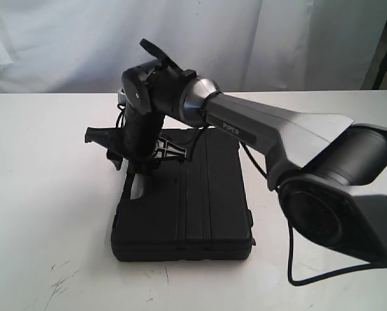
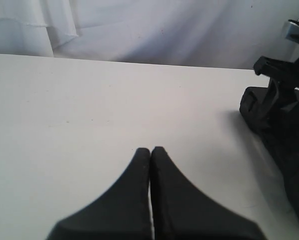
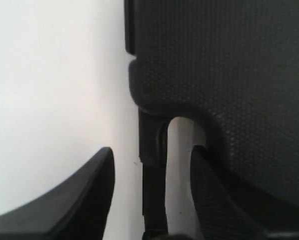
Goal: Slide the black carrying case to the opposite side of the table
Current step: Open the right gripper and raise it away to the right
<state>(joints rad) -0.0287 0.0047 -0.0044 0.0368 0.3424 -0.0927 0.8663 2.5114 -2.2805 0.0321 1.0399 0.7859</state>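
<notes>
The black carrying case (image 1: 193,207) lies flat on the white table (image 1: 44,162), handle side to the left. My right gripper (image 1: 130,170) reaches across from the right and points down at that handle. In the right wrist view the right gripper (image 3: 152,152) is open, one finger on each side of the handle bar (image 3: 152,195), with white gaps on both sides. The case's textured lid (image 3: 229,65) fills the rest of that view. My left gripper (image 2: 150,149) is shut on nothing, high over bare table (image 2: 89,100), with the case (image 2: 295,175) off to one side. It is out of the exterior view.
A white curtain (image 1: 245,39) hangs behind the table's far edge. The right arm's grey link (image 1: 271,129) and its cable (image 1: 310,275) cross above and beside the case. Faint scuffs (image 1: 61,282) mark the near left tabletop.
</notes>
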